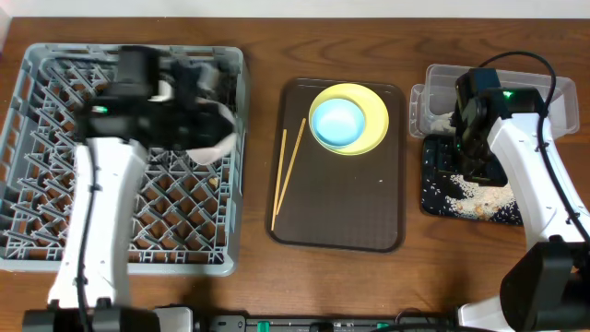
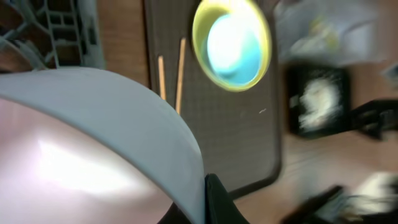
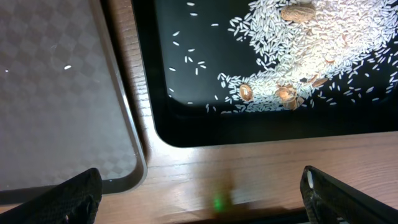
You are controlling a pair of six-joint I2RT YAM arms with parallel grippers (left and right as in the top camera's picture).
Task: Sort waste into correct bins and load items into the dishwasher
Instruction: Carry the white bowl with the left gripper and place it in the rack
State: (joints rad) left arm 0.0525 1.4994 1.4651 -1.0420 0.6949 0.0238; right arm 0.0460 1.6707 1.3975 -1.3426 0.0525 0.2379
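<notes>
My left gripper (image 1: 189,88) is shut on the rim of a pale grey bowl (image 1: 214,143) and holds it over the right side of the grey dishwasher rack (image 1: 37,249). In the left wrist view the bowl (image 2: 93,143) fills the lower left, with one finger (image 2: 214,199) against its rim. My right gripper (image 1: 470,161) is open and empty above the black tray (image 1: 438,198) of spilled rice. In the right wrist view the fingers (image 3: 205,199) are spread wide over the wood, in front of the black tray (image 3: 205,74) with rice and nut shells (image 3: 298,12).
A brown serving tray (image 1: 369,221) lies mid-table with two chopsticks (image 1: 288,171) and a yellow plate (image 1: 373,115) bearing a blue bowl (image 1: 338,120). A clear plastic container (image 1: 442,88) stands behind the black tray.
</notes>
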